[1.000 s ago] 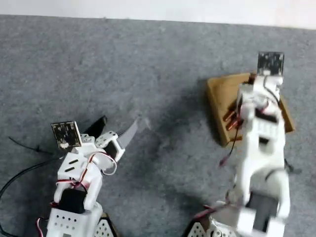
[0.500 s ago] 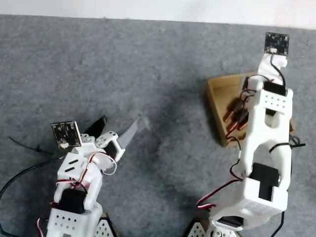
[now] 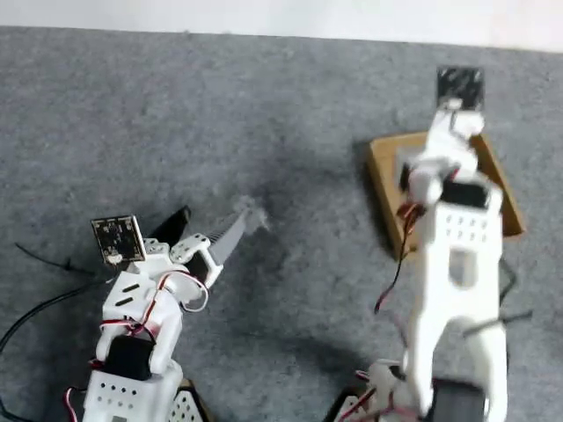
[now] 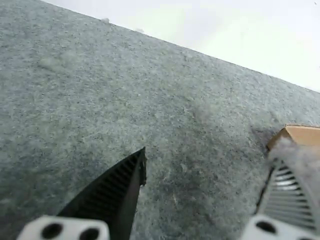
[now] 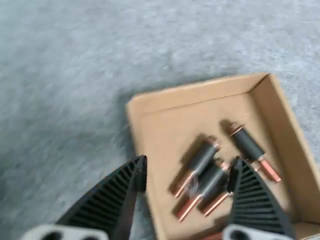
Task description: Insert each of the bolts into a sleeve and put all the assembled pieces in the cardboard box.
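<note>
Five pieces (image 5: 247, 142) in box (image 5: 200, 90), my left gripper (image 4: 212, 150) and right gripper (image 5: 189, 164) spread empty; looks nearly done.

- Table cover (image 3: 308, 123): grey felt-like cloth, matt, fuzzy.
- Cardboard box (image 5: 195, 89): brown paperboard, matt, smooth.
- Bolts (image 5: 270, 171): copper-coloured metal, shiny.
- Sleeves (image 5: 202, 156): black, matt; rubber or plastic unclear.
- Right gripper (image 5: 189, 164): black ribbed plastic, matt.
- Arm shells (image 3: 457, 255): white smooth plastic.

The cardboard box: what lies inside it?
Inside the cardboard box lie five black sleeves with copper bolts through them. A finger of the right gripper covers part of its floor.
</note>
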